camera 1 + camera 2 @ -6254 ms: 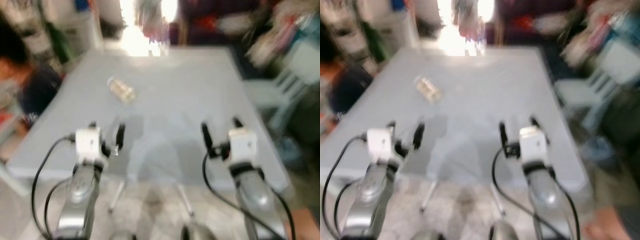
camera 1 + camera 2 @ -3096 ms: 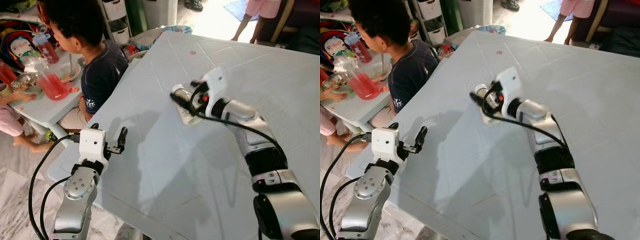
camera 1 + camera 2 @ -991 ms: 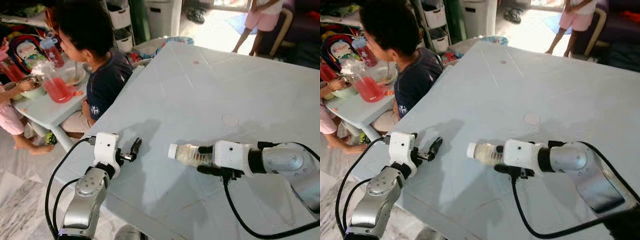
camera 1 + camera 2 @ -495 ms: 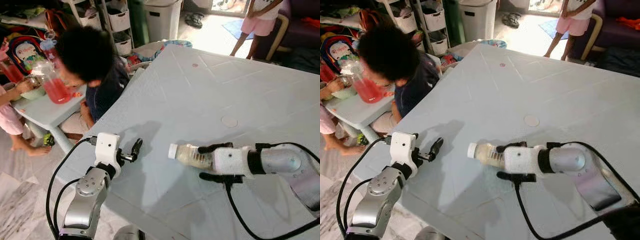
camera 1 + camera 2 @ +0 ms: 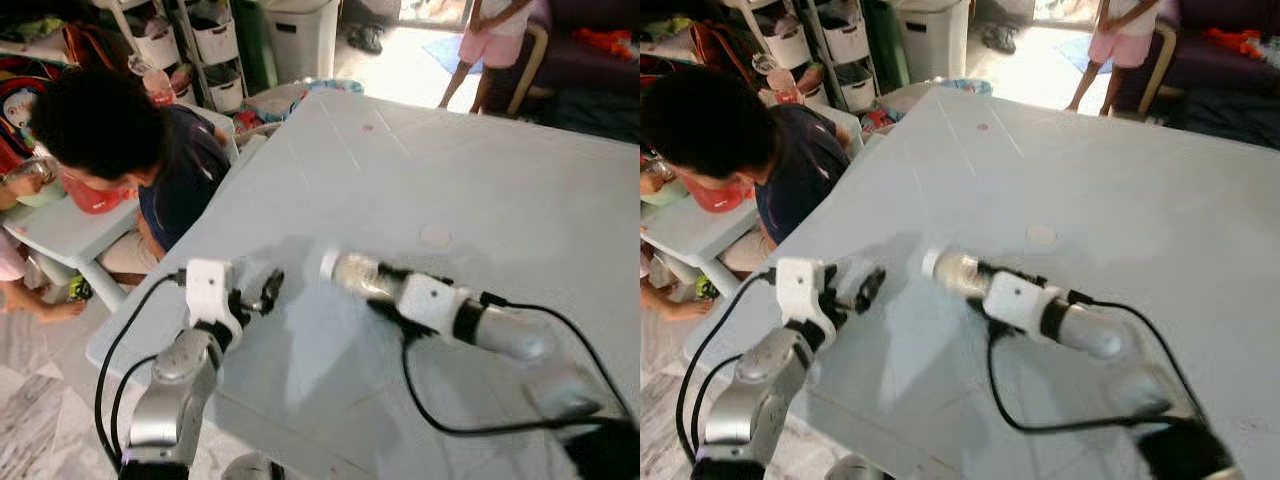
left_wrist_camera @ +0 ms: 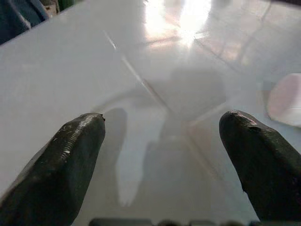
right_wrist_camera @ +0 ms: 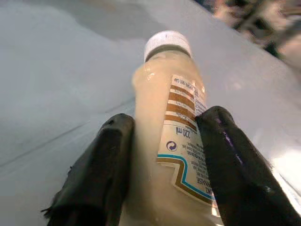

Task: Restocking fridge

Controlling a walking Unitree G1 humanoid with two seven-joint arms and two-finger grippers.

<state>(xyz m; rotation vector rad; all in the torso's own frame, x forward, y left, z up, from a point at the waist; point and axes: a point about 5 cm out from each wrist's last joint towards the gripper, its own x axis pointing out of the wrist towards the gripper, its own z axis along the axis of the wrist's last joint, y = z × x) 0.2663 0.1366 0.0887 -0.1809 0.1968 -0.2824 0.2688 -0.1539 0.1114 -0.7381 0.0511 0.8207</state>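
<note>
My right gripper (image 5: 378, 287) is shut on a small clear bottle (image 5: 350, 272) of pale beige mayonnaise with a white cap and a brown-and-white label. It holds the bottle sideways just above the pale blue table (image 5: 500, 170), cap toward my left. In the right wrist view both black fingers (image 7: 106, 165) press the bottle (image 7: 174, 136) from either side. My left gripper (image 5: 262, 293) hangs open over the table's near left edge. Its two fingertips (image 6: 77, 141) stand wide apart over bare tabletop.
A person (image 5: 130, 150) sits bent over a small table (image 5: 55, 240) just left of the big table's edge. Another person (image 5: 490, 45) stands beyond the far edge. Storage drawers (image 5: 195, 45) and a bin (image 5: 295, 35) stand at the back left. A round mark (image 5: 436, 236) lies on the tabletop.
The camera has shifted. My right gripper has swung the bottle a little farther from me, the arm now angling in from the lower right. The seated person has bent lower. The left gripper has moved a little lower.
</note>
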